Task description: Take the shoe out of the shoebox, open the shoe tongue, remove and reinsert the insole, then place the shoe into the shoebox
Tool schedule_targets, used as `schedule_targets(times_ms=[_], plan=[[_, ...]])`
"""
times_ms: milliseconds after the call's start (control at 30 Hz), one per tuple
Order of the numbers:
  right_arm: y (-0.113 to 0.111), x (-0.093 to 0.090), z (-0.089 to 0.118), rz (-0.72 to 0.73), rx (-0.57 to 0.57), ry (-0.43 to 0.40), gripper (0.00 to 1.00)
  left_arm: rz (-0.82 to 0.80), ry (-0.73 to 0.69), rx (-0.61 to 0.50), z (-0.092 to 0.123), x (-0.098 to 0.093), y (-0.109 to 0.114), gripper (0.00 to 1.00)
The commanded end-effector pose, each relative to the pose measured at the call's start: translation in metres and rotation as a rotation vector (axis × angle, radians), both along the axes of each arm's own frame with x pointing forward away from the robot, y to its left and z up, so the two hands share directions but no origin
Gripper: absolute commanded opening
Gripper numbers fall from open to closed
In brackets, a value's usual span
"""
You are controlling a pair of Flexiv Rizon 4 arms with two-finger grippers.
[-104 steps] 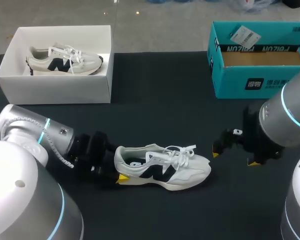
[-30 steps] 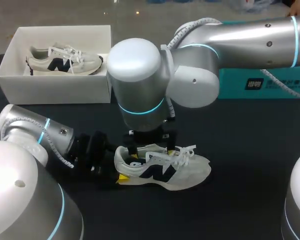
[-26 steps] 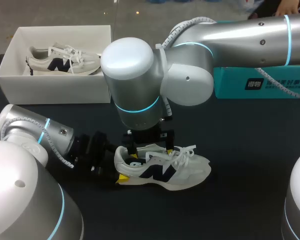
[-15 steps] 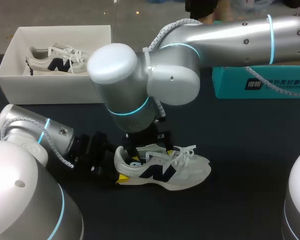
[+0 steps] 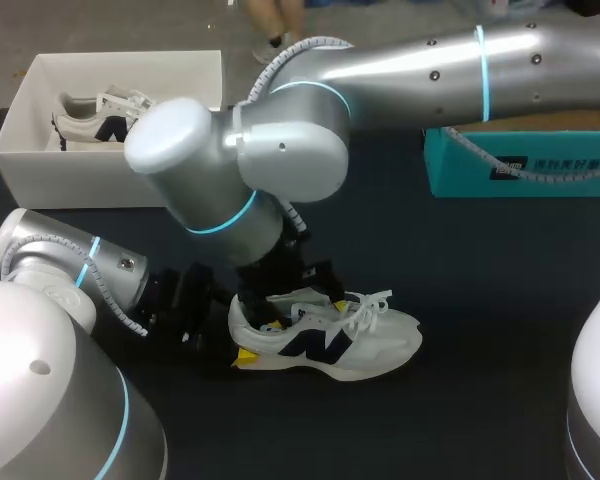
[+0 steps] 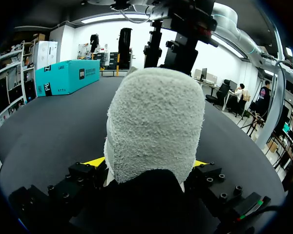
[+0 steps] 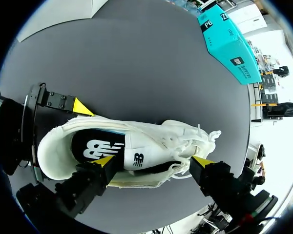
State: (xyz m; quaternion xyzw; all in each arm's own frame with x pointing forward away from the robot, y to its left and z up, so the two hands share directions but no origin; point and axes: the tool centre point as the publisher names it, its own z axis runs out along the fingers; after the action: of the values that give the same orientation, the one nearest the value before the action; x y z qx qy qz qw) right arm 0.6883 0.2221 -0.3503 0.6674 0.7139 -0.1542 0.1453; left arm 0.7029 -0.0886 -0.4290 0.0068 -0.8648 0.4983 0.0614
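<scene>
- My right gripper (image 7: 152, 161) has swung in from well apart; it now hangs directly over the shoe (image 5: 330, 335), jaws spread and gripping nothing, straddling the tongue (image 7: 144, 148).
- My left gripper (image 6: 147, 162) stays clamped on the heel (image 6: 154, 122); the shoe has not shifted.
- Judgement: tongue opening comes next.

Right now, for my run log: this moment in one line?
left gripper: shut on shoe | right gripper: open over shoe | insole: in

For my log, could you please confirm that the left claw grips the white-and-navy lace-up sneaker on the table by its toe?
Not quite: the left claw grips the white-and-navy lace-up sneaker by its heel, not its toe, as the left wrist view shows.
</scene>
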Motion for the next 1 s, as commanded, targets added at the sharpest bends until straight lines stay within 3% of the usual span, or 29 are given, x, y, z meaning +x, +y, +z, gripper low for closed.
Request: schedule_targets(times_ms=[33,100,233,700,1000], plan=[[0.005,-0.002,-0.003,-0.192,-0.392,-0.090,0.41,0.000,0.001,0.003,-0.003,-0.001,-0.001,0.00],[0.003,-0.002,-0.002,-0.202,-0.385,-0.082,0.31,0.000,0.001,0.003,-0.003,-0.001,-0.001,0.00],[-0.001,-0.002,0.003,-0.224,-0.375,-0.066,0.00,0.000,0.001,0.003,-0.003,-0.001,-0.001,0.00],[-0.021,0.002,0.020,-0.258,-0.298,-0.059,0.00,0.000,0.001,0.003,-0.003,-0.001,-0.001,0.00],[-0.040,0.004,0.036,-0.290,-0.101,-0.042,0.00,0.000,0.001,0.003,-0.003,-0.001,-0.001,0.00]])
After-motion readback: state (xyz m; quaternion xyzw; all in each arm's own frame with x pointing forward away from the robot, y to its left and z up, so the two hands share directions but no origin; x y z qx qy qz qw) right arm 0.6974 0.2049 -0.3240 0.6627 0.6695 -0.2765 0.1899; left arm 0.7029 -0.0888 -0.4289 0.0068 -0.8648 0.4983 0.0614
